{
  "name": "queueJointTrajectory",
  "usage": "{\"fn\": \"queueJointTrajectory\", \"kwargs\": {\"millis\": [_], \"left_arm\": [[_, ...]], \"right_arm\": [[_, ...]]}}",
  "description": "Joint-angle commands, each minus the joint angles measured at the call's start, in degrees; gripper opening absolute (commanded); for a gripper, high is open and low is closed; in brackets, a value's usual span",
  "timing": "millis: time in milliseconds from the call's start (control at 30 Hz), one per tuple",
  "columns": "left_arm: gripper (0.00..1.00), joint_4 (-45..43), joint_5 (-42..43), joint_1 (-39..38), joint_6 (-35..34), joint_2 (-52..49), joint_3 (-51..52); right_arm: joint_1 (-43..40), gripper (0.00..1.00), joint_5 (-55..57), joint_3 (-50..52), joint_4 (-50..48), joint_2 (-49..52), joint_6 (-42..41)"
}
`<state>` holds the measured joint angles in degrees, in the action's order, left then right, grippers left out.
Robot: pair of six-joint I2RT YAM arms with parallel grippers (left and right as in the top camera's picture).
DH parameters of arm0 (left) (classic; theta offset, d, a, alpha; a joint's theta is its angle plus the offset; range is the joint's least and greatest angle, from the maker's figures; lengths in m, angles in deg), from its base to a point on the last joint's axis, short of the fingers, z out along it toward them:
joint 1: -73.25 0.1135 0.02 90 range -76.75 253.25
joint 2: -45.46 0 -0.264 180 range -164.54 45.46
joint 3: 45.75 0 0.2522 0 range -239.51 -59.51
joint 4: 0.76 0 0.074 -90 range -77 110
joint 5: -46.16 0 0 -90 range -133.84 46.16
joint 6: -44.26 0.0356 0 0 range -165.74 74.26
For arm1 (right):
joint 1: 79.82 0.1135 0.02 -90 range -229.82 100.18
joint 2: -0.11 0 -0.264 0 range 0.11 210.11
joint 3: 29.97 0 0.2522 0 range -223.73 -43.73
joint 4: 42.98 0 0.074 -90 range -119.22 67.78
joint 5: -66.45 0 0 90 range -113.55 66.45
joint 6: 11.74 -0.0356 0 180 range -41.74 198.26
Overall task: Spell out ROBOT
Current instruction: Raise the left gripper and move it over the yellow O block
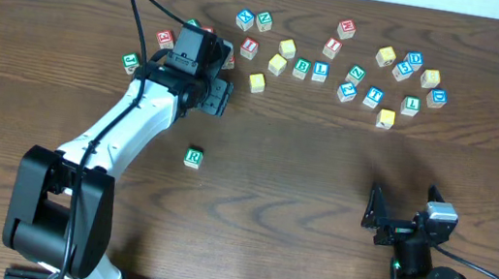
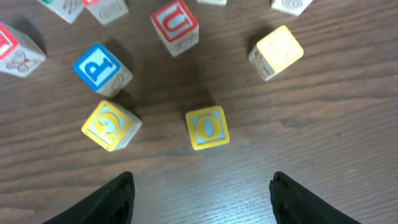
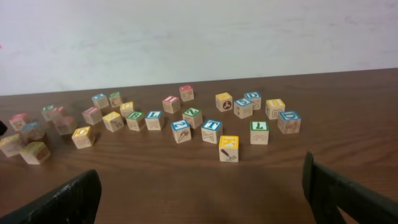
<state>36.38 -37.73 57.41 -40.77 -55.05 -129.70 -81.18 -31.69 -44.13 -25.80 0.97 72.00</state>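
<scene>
My left claw (image 2: 202,182) hangs open and empty over the surface (image 2: 323,124), with the yellow O block (image 2: 207,127) lying just in front of its gap (the green R block (image 1: 192,157) sits by itself, nearer my base).

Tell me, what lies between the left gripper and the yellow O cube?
Nothing: in the left wrist view, only bare table separates the open left gripper from the O cube.
</scene>
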Motion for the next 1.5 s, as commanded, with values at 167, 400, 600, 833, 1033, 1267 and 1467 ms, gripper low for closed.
{"fn": "queueJointTrajectory", "kwargs": {"millis": [167, 400, 600, 833, 1033, 1267, 1467], "left_arm": [[0.69, -1.1, 0.8, 0.1, -0.7, -1.1, -3.1], [0.69, -1.1, 1.0, -0.3, -2.3, -4.4, -4.8], [0.69, -1.2, 0.9, -1.0, -2.9, -6.6, -4.9], [0.69, -1.5, 0.9, -1.0, -3.6, -7.0, -4.9], [0.69, -2.0, 0.2, -1.0, -5.1, -7.0, -4.9], [0.69, -2.0, -2.5, -1.0, -5.7, -7.1, -4.9], [0.68, 1.1, -2.5, -1.0, -5.9, -9.7, -6.7]], "right_arm": [[-0.4, 0.99, -0.4, 0.1, 0.2, -0.2, 0.6], [-0.4, 0.99, -0.4, 0.1, 0.2, -0.2, 0.6], [-0.4, 0.99, -0.4, 0.1, 0.2, -0.2, 0.6], [-0.4, 0.99, -0.4, 0.1, 0.2, -0.2, 0.6], [-0.4, 0.99, -0.4, 0.1, 0.2, -0.2, 0.6], [-0.4, 0.99, -0.4, 0.1, 0.2, -0.2, 0.6], [-0.4, 0.99, -0.4, 0.1, 0.2, -0.2, 0.6]]}}
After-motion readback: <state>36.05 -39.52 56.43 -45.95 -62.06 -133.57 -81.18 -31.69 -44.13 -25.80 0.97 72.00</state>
